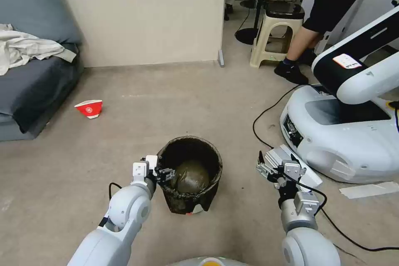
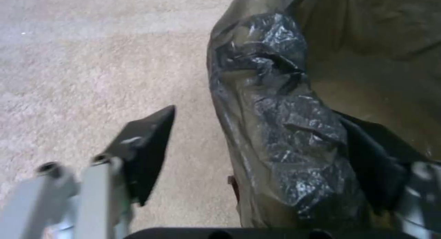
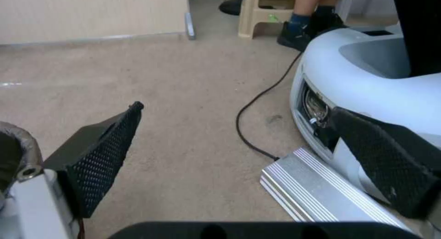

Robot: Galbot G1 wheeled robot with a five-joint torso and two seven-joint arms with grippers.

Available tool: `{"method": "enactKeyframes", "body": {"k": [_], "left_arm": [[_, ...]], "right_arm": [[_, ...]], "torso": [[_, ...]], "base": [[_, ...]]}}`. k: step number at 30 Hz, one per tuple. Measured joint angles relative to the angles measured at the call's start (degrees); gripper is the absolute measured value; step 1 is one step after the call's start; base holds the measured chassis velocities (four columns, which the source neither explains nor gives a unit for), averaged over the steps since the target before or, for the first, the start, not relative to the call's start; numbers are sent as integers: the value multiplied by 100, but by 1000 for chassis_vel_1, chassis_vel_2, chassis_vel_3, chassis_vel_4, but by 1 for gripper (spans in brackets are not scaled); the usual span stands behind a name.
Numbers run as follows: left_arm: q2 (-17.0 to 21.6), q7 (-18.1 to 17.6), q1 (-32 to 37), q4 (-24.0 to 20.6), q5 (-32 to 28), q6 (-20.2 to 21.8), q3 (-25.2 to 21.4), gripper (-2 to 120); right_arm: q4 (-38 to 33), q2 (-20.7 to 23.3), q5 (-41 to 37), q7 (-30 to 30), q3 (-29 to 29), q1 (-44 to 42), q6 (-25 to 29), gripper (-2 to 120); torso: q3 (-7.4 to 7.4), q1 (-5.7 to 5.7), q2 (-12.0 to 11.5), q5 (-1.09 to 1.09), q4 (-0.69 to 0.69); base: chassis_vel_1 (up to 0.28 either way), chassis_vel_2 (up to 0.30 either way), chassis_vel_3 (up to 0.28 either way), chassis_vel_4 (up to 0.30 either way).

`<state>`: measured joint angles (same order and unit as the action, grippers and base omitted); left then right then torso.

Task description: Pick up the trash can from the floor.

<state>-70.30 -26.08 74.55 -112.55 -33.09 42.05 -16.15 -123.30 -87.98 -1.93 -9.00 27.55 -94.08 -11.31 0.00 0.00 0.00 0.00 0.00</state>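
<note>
Dark plastic lining, folded over the rim, marks the trash can (image 1: 190,183), which stands upright on the floor (image 1: 174,104) directly in front of the robot. Left gripper (image 1: 165,174) sits at the can's left rim with its jaws spread, one finger outside the wall and the other inside the bag (the left wrist view shows the lined rim (image 2: 285,128) between the two pads (image 2: 147,152)), not yet closed on it. Right gripper (image 1: 272,168) hovers to the right of the can, well apart from it, jaws open and empty, above a ribbed silver block (image 3: 312,190) beside a second white robot base (image 1: 345,137).
</note>
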Motion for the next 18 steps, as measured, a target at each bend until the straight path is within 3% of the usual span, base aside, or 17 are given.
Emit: {"method": "enactKeyframes", "body": {"k": [18], "left_arm": [[-23, -156, -51, 31, -120, -7, 75, 10]], "right_arm": [[45, 13, -22, 10, -27, 54, 13, 100]], "torso": [[0, 0, 0, 0, 1]], "base": [[0, 0, 0, 0]]}}
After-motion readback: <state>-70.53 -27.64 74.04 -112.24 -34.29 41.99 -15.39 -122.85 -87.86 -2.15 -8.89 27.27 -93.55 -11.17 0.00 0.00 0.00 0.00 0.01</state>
